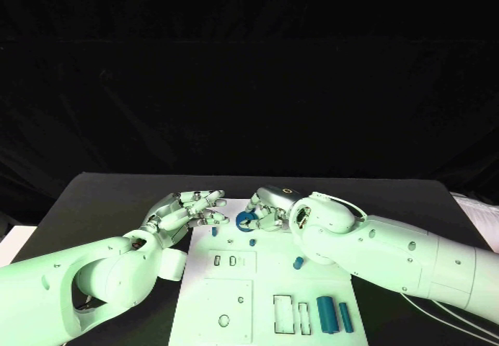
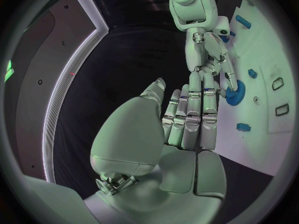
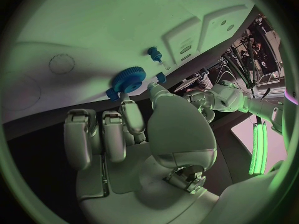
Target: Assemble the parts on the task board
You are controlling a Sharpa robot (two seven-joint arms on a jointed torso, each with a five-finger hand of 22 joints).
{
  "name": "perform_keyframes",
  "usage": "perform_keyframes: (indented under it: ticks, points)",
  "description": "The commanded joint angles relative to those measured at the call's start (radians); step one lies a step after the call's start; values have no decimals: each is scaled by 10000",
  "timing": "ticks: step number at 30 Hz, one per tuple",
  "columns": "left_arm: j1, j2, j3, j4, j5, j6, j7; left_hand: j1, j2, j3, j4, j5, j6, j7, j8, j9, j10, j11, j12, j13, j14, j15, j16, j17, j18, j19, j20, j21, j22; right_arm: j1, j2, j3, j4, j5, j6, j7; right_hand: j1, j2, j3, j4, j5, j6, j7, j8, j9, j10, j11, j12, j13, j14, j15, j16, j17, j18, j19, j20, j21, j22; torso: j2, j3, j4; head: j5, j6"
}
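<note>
At the far end of the white board, the right hand pinches a small blue gear by its toothed rim. The left hand hovers beside it, fingers loosely spread, holding nothing. The gear looks light and stiff; its rim seems the best hold.

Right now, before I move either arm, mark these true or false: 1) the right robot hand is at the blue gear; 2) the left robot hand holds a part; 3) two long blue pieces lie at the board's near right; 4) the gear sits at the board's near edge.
1) True: the right robot hand has its fingertips on the blue gear.
2) False: the left robot hand holds nothing, fingers extended.
3) True: two long blue pieces lie side by side on the task board.
4) False: the gear is at the board's far edge.
</note>
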Motion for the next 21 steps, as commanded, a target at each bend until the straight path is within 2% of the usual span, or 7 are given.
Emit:
perform_keyframes:
  ticks: [1, 4, 9, 14, 19, 20, 21]
  points:
    - [10, 4, 6, 6, 14, 187, 36, 41, 45, 36, -41, -34, -16, 38, -65, -5, -53, -9, -35, -16, -89, -2, 69, 9, 174, 4, 39, -14, 12, -20, -74, -16, 54, 256, -847, 341, 195, 121, 7, -138, 302, 70, -7, 41, -18, 119, -13, 184, 250, 972, -10, 70, 2304, -199, 361, -33, 76, 1094, 0, 6, -3, -3, 19]
    - [10, -3, 6, -5, 14, 185, 37, 41, 45, 36, -41, -34, -16, 38, -65, -5, -53, -9, -35, -16, -89, -2, 69, 9, 174, 4, 39, -14, 12, -22, -202, -15, 137, 594, -1736, 887, 467, 113, 63, -320, 374, 73, -4, 5, -25, 125, -16, 215, 286, 975, -17, 77, 2319, -202, 367, -43, 82, 1106, -5, 7, -22, -4, 43]
    - [10, -15, 6, -50, 14, 180, 37, 41, 45, 36, -41, -34, -16, 38, -65, -5, -53, -9, -35, -16, -89, -2, 69, 9, 174, 4, 39, -14, 12, -18, -564, -9, 357, 1464, -2512, 2111, 741, 103, 123, -522, 370, -32, 36, -55, -57, 79, 11, 144, 258, 973, 2, 75, 2316, -198, 356, -34, 72, 1086, -32, 9, -59, -15, 82]
    - [10, -11, 6, -130, 15, 178, 39, 41, 42, 41, -45, -35, -18, 38, -67, -5, -55, -8, -36, -16, -95, -1, 68, 14, 174, 1, 40, -15, 12, 12, -1251, 10, 722, 2619, -2409, 3152, 1000, 215, 244, -695, 421, -123, 73, -60, -83, 40, 42, 93, 243, 969, 28, 67, 2304, -193, 340, -11, 59, 1064, -101, 17, -151, 17, 83]
    - [8, 14, 3, -207, 18, 200, 40, 41, 40, 47, -49, -35, -20, 39, -68, -5, -58, -7, -37, -17, -102, 0, 68, 20, 173, -1, 40, -16, 12, 56, -2573, 26, 1160, 3699, -1703, 3513, 1532, 48, 348, -1177, 252, 28, 61, -12, -61, 15, 18, 53, 235, 971, 15, 70, 2313, -200, 352, -13, 73, 1101, -205, 23, -280, 43, 42]
    - [8, 15, 3, -209, 18, 201, 41, 41, 39, 48, -50, -35, -20, 39, -68, -6, -58, -7, -37, -18, -103, 0, 68, 21, 173, -2, 40, -16, 12, 57, -2620, 27, 1167, 3738, -1675, 3524, 1557, 32, 349, -1203, 231, 32, 61, -12, -60, 11, 16, 45, 231, 970, 14, 69, 2311, -200, 351, -13, 72, 1101, -205, 23, -280, 43, 42]
    - [7, 22, 3, -229, 18, 206, 45, 42, 39, 49, -52, -35, -20, 38, -68, -6, -59, -7, -38, -18, -104, 0, 67, 22, 173, -2, 40, -16, 12, 60, -2983, 28, 1219, 4058, -1447, 3612, 1674, -44, 352, -1324, 141, 58, 55, -10, -58, -1, 12, 17, 217, 968, 10, 64, 2303, -197, 344, -16, 66, 1090, -235, 28, -331, 64, 57]
